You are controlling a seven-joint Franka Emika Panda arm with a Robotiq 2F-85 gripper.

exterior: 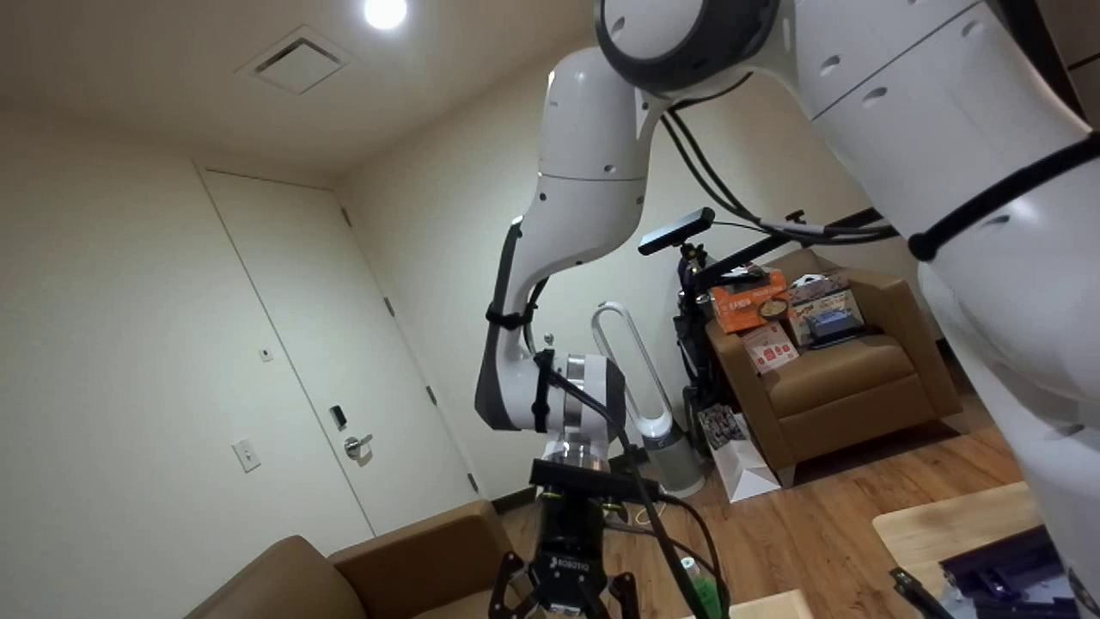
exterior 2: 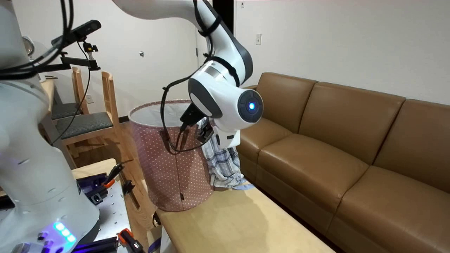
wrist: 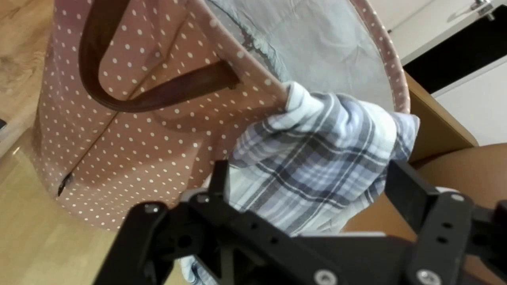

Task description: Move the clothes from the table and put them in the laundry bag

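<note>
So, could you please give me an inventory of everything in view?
sofa: 1, brown, beside the table
table: 1, light wood, under the laundry bag
laundry bag: 1, dotted pink, on the table
plaid cloth: 1, white-blue-grey, over the laundry bag's rim
door: at least 1, white, beyond the sofa
fan: 1, white-grey, on the floor
armchair: 1, brown, near the fan
packages: several, mixed colours, on the armchair
carrier bag: 1, white, beside the armchair
chairs: 2, wooden, in the background
arm: 1, white, over the table
gripper: 1, black, open, by the plaid cloth
</note>
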